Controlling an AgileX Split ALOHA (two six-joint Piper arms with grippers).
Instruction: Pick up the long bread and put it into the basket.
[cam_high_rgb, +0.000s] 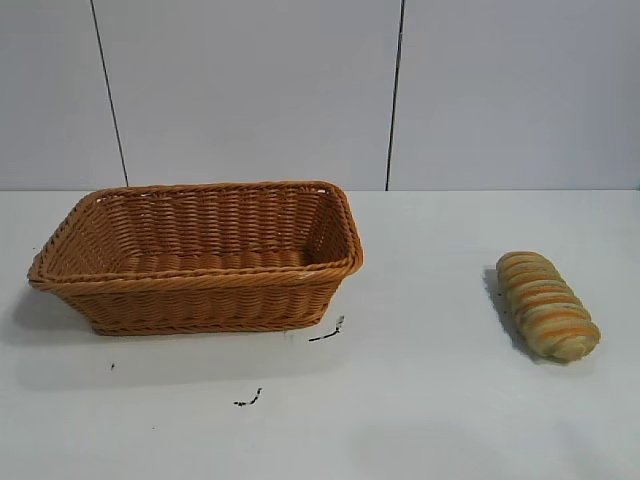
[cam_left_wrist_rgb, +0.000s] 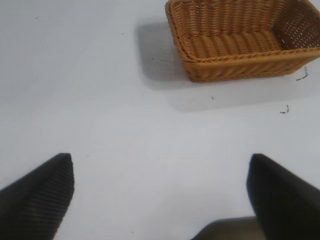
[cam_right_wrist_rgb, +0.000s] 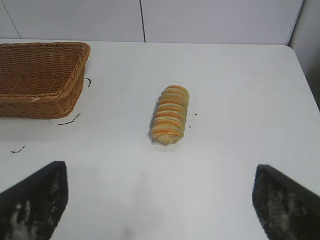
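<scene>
We see the bread as a long tan-yellow loaf with orange-brown ridges running across it and rounded ends. It lies flat on the white bench, on the right side in the exterior view, its long axis angled slightly, well apart from the basket. Nothing touches it.

The basket is a rectangular orange-brown wicker one with flared sides and a braided rim. It stands upright on the left side of the bench, and we see nothing inside it. A few small dark marks lie on the bench just in front of it.

Neither arm shows in the exterior view. In the right wrist view, the right gripper hangs above the bench, tilted down and forward, its two dark fingers spread wide with the bread ahead of them and centred between them, holding nothing. In the left wrist view, the left gripper also has its fingers wide apart over bare bench, with the basket farther off, and grips nothing.
</scene>
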